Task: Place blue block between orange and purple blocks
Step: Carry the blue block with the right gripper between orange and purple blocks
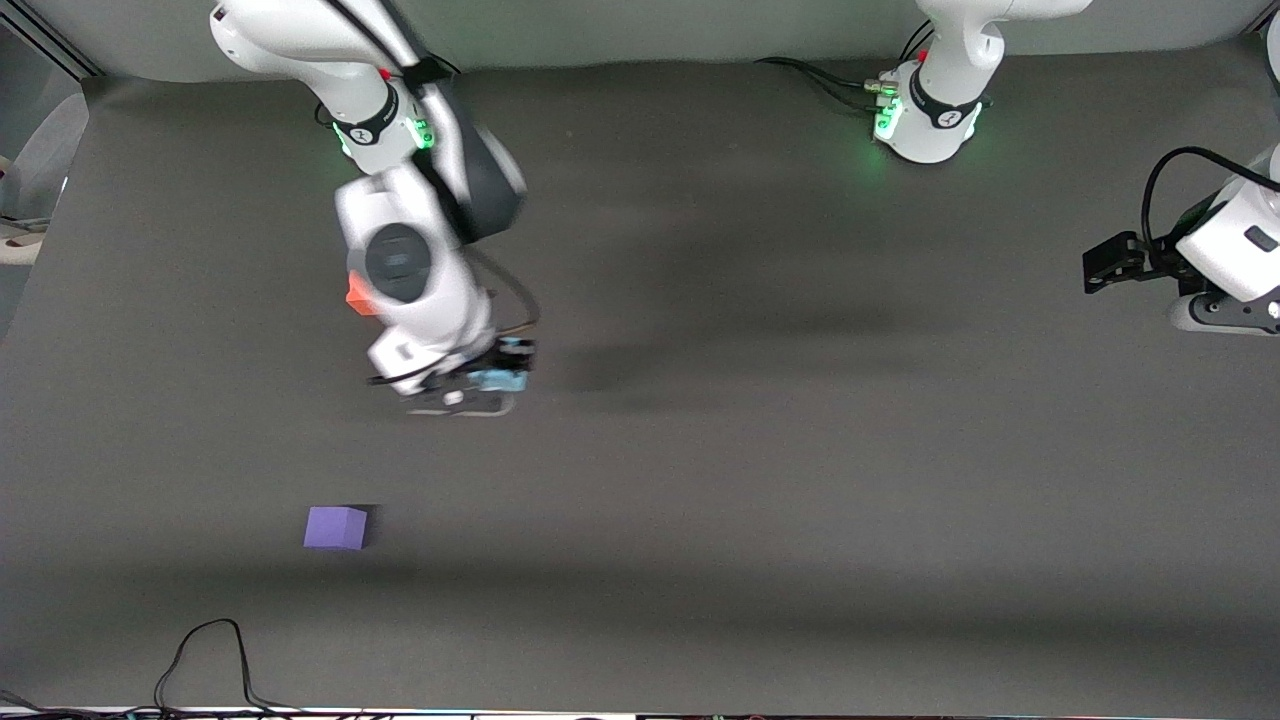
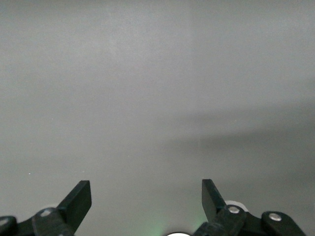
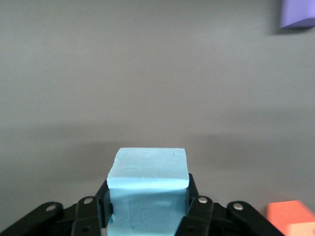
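My right gripper is shut on the light blue block and holds it up over the grey mat. The blue block also shows in the front view, partly hidden by the hand. The orange block peeks out from under my right arm, farther from the front camera than the purple block. Both show in the right wrist view, the orange one at a corner, the purple one at the edge. My left gripper is open and empty, waiting at the left arm's end of the table.
A grey mat covers the table. A black cable loops at the table's edge nearest the front camera, nearer than the purple block.
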`<state>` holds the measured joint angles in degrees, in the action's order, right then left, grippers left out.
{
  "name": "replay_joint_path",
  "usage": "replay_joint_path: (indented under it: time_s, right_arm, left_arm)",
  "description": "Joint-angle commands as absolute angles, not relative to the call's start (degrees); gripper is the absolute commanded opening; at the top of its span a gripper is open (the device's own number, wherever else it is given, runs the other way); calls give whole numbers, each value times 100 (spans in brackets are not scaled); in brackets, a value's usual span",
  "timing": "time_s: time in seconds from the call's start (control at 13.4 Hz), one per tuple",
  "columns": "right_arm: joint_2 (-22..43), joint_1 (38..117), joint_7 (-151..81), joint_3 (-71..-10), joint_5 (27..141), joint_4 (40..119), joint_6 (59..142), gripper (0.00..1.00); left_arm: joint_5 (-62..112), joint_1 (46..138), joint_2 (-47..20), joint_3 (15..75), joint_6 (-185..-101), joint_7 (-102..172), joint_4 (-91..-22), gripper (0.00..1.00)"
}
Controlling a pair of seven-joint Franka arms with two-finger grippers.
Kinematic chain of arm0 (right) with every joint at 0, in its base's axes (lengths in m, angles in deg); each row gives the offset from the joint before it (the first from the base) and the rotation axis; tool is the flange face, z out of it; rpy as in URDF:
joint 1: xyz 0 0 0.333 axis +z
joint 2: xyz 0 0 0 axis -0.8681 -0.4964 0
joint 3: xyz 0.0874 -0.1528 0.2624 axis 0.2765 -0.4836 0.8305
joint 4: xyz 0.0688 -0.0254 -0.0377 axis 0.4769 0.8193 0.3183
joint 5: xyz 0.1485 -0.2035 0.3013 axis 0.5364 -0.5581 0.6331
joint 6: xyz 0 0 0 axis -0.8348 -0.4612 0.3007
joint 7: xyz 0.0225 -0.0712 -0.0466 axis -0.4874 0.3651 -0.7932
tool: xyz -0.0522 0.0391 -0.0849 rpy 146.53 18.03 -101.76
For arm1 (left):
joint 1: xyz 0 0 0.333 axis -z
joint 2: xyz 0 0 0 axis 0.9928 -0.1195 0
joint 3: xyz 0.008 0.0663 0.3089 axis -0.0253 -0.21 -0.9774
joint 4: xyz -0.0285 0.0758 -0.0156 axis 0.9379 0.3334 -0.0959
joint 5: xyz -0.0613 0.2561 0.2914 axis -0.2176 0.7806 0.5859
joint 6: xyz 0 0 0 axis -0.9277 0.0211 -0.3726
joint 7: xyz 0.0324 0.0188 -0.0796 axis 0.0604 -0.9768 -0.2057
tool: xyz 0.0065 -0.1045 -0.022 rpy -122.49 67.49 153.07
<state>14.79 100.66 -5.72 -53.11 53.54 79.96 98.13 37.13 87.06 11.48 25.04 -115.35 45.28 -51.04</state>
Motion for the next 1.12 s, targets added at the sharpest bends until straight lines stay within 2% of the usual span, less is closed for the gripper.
replay_joint_path:
  time_s: [0.0, 0.22, 0.37, 0.52, 0.6, 1.05]
  right_arm:
    - [2004, 10005, -1445, -5959, 5364, 8654, 9852, 41]
    - [2032, 9996, -2782, -6875, 5503, 9373, 10325, 41]
    - [1866, 9996, -2926, -6939, 5654, 9787, 10834, 41]
    - [1655, 9935, -3423, -6947, 5697, 10375, 11904, 41]
    - [1575, 9795, -3636, -6947, 5828, 10534, 12179, 41]
    - [1012, 9803, -3840, -6886, 6532, 10536, 12541, 41]
  left_arm:
    - [3645, 8779, 1212, 2415, -11547, 4640, -5163, 100]
    - [3645, 8788, 1212, 2415, -11547, 4640, -5172, 100]
    - [3558, 8779, 1212, 2415, -11608, 4640, -5181, 100]
    - [3452, 8797, 1212, 2415, -11591, 4640, -5199, 100]
    - [3452, 8797, 1212, 2415, -11591, 4640, -5199, 100]
    - [3443, 8780, 1160, 2415, -11599, 4640, -5164, 100]
